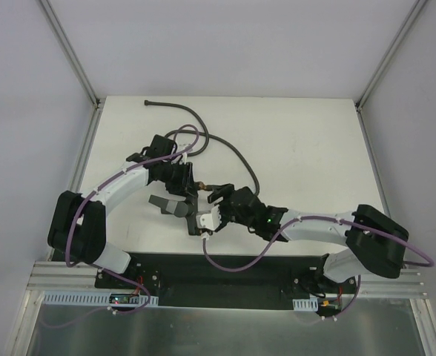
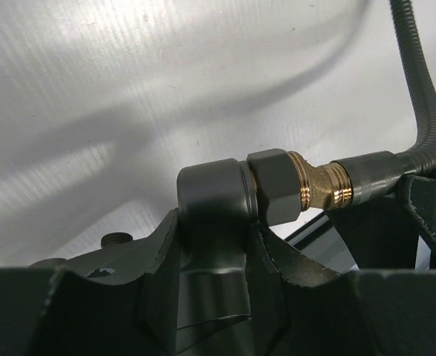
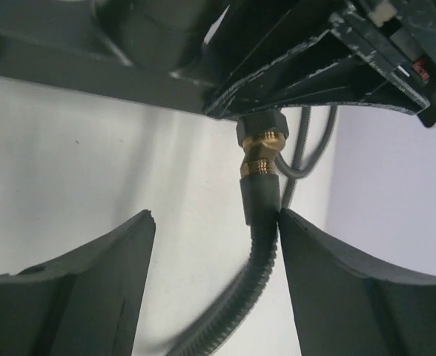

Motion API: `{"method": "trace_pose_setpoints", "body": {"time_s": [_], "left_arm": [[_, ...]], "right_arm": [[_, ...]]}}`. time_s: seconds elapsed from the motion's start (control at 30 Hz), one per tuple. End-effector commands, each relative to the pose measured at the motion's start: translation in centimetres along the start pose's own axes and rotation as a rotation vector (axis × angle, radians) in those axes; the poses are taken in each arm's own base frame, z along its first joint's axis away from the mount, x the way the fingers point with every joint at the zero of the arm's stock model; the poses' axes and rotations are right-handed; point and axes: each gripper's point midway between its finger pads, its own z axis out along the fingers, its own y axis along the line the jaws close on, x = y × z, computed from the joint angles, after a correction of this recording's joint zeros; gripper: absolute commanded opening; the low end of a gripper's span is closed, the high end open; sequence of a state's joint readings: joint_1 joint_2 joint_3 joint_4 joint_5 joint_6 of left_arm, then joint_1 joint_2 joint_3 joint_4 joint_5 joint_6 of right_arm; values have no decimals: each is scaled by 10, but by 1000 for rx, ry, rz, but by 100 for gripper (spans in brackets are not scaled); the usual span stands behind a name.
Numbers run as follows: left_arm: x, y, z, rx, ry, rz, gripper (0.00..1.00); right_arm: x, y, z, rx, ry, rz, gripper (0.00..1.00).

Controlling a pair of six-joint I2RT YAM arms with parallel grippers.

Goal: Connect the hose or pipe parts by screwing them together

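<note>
White worktop, top view: your hose loops from the far-left corner to centre, where L hand and R hand meet. L wrist cam: L hand clenched on the forked fitting, brass nut seated at its end. R wrist cam: R hand released, fingers apart, hose end between them, hard by one finger.

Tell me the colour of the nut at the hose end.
The nut is brass-gold, clearest in the left wrist view.
</note>
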State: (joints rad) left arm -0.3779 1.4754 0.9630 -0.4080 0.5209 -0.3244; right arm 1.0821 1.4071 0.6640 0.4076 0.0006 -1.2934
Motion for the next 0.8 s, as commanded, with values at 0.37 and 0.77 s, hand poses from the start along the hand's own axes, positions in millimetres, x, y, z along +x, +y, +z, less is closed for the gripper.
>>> {"method": "trace_pose_setpoints", "body": {"time_s": [0.37,0.77], "left_arm": [[-15,-35,-18,113,31,-3,0],[-33,-65,-32,232,-135,104,0]], "right_arm": [[11,-24,39,55,253,-385,31],[-26,-2,42,-204,20,251,1]]}}
